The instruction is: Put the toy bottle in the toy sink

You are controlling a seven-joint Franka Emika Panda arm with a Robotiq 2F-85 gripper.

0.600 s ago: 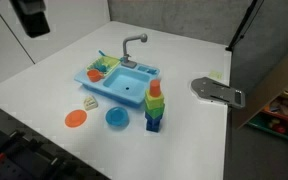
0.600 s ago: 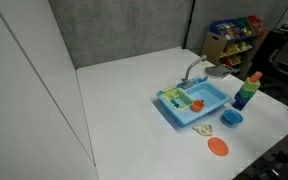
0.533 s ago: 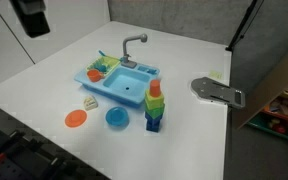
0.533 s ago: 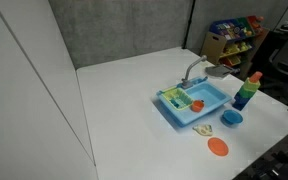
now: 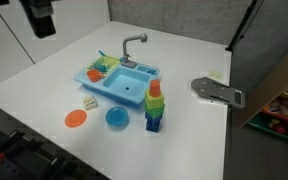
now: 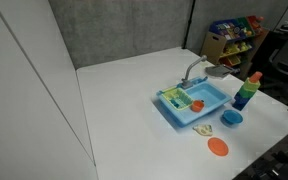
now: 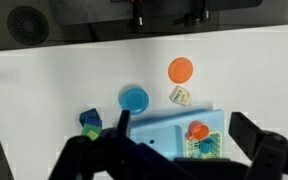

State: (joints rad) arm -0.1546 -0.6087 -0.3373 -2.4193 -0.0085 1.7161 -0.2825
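Observation:
The toy bottle (image 5: 89, 102) is a tiny yellowish piece lying on the white table just in front of the toy sink (image 5: 121, 84). The sink is light blue, with a grey faucet (image 5: 134, 42) and a side rack of dishes. Both also show in an exterior view, the bottle (image 6: 204, 128) and the sink (image 6: 194, 103). In the wrist view the bottle (image 7: 180, 95) lies beside the sink (image 7: 169, 128). My gripper (image 7: 184, 135) is open and empty, high above the sink. It shows at the top left of an exterior view (image 5: 39, 15).
An orange disc plate (image 5: 76, 118), a round blue bowl (image 5: 116, 118) and stacked colourful cups (image 5: 155, 105) stand in front of the sink. A grey metal plate (image 5: 217, 92) lies at the table's edge. A toy shelf (image 6: 229, 35) stands beyond the table.
My gripper has shifted slightly to the right at the top of the exterior view. Nothing on the table has moved.

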